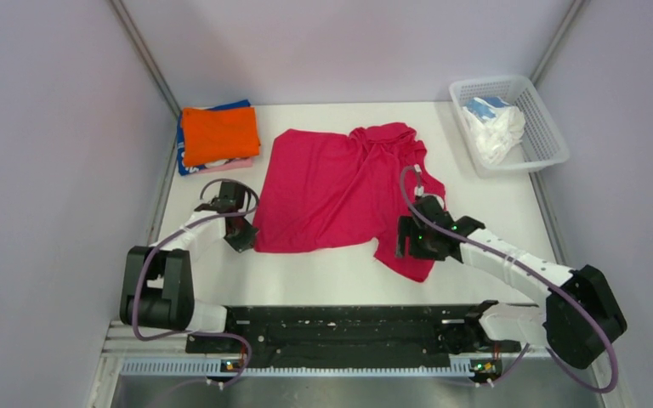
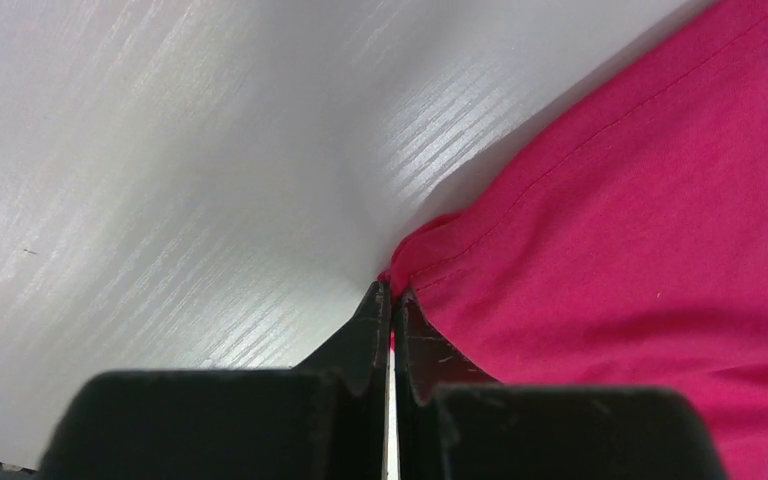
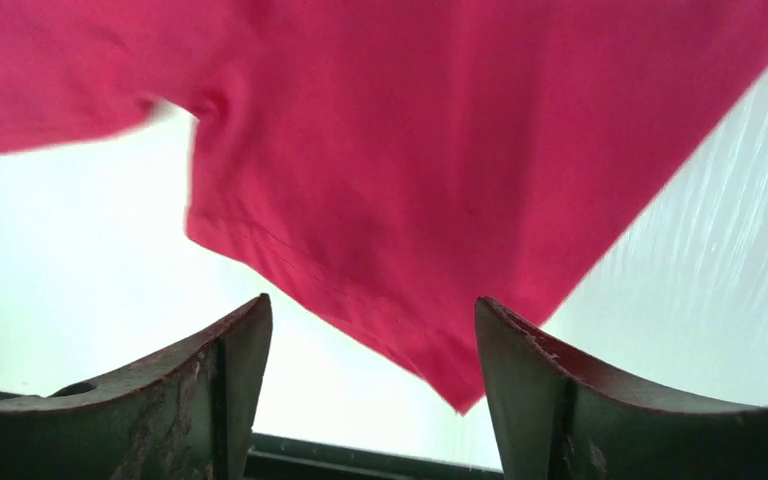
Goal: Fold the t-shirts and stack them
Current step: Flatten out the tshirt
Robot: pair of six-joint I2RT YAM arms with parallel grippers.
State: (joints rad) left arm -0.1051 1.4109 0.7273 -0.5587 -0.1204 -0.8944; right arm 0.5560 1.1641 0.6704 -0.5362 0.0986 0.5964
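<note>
The crimson shirt lies spread over the middle of the bench, flat on its left half and bunched toward the far right. My left fingers are pressed together on its near-left hem corner, and a sliver of cloth shows in the seam between them. I took that corner because it gives me a clean edge to lift for a fold. My right fingers stand apart, low over the near-right flap. Its pointed tip sits between them but is not pinched. I judge that the next step is to close there, so both near corners rise together and the cloth stays square. The stack, orange on top, waits at the far-left corner. The basket at the far-right corner holds a white and blue plastic bag.
</note>
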